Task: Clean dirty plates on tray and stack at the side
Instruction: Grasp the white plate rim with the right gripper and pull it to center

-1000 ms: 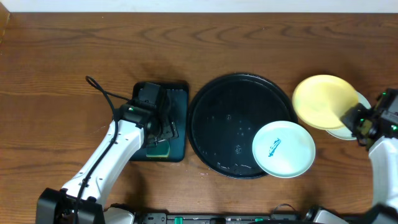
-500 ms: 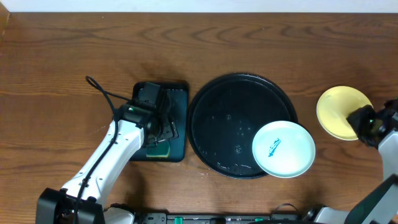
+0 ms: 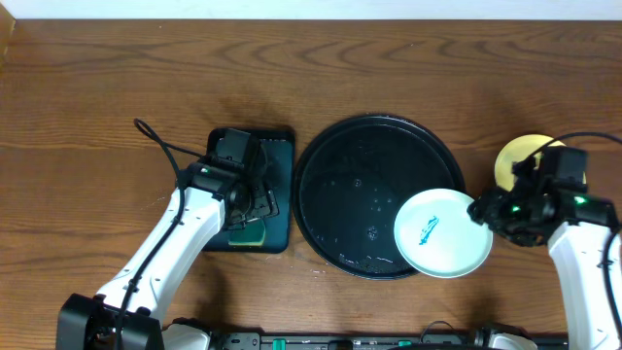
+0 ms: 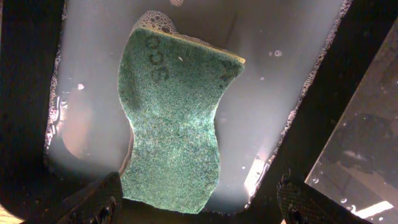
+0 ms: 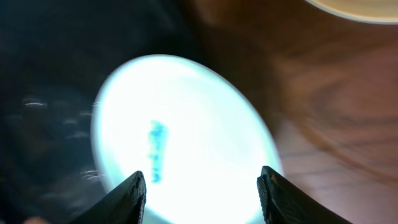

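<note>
A mint-white plate (image 3: 442, 233) with a blue scribble (image 3: 428, 231) rests on the lower right rim of the round black tray (image 3: 360, 175). My right gripper (image 3: 478, 210) hovers at its right edge, open and holding nothing. The right wrist view shows that plate (image 5: 199, 118) blurred between and beyond the open fingers (image 5: 133, 198) of the right gripper (image 5: 205, 194). A pale yellow plate (image 3: 515, 156) lies on another plate to the right, partly hidden by the right arm; only its edge (image 5: 360, 7) shows in the wrist view. My left gripper (image 3: 255, 201) is open above a green sponge (image 4: 174, 118).
The sponge (image 3: 251, 233) lies in soapy water in a small dark-teal rectangular tray (image 3: 279, 156) left of the black tray. In the left wrist view the left gripper (image 4: 202, 202) frames the sponge's near end. A black cable (image 3: 160, 146) loops beside the left arm.
My right gripper has opened and let go of the yellow plate, which now lies on another plate at the right. The right arm moved left to the scribbled plate. The left arm has not moved.
</note>
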